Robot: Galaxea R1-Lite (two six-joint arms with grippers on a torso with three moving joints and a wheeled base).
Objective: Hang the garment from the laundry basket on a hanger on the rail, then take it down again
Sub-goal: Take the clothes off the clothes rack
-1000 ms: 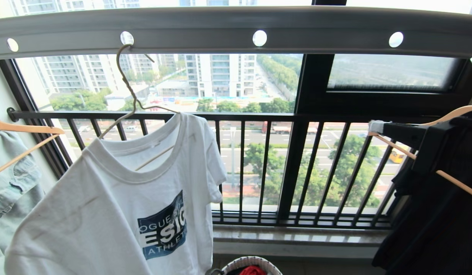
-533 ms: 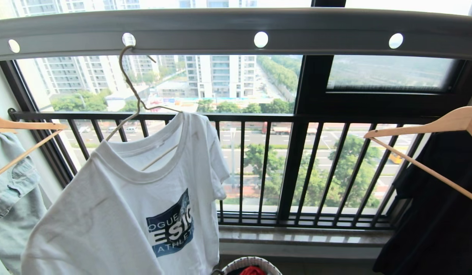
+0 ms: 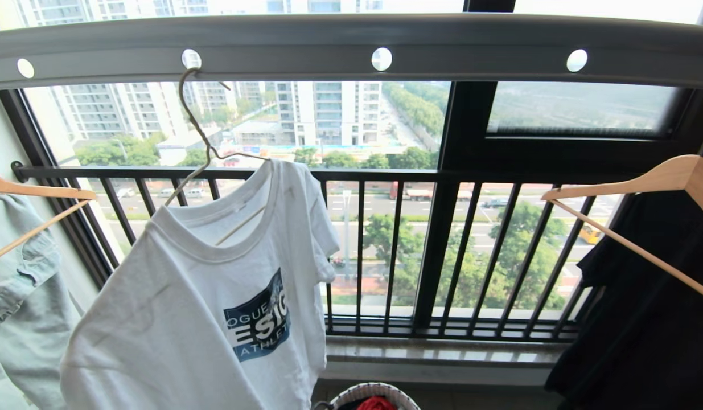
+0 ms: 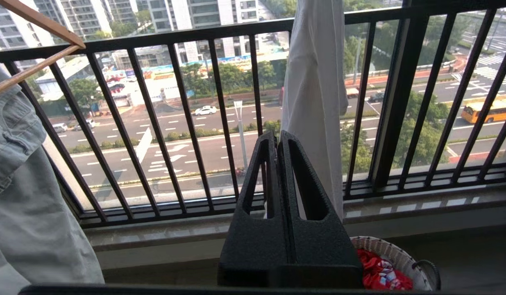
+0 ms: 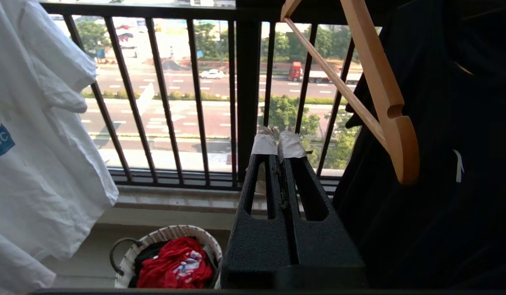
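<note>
Two grippers, both with jaws pressed together and nothing between them: the left gripper (image 4: pixel 278 137) points toward the black window railing (image 4: pixel 187 123), clear of the shirt; the right gripper (image 5: pixel 278 138), its tips wrapped in pale tape, sits low between the shirt and a dark garment (image 5: pixel 449 164) on a wooden hanger (image 5: pixel 380 90). Neither touches anything. The white T-shirt (image 3: pixel 214 307) hangs tilted on the thin wire hanger (image 3: pixel 200 142), whose hook sits in a hole of the grey rail (image 3: pixel 351 40), left of centre. Its collar is ribbed; the blue-and-white logo faces the room. The woven laundry basket (image 5: pixel 162 237) stands on the floor below, holding red cloth (image 5: pixel 175 262). A pale denim garment (image 3: pixel 21 296) hangs far left.
</note>
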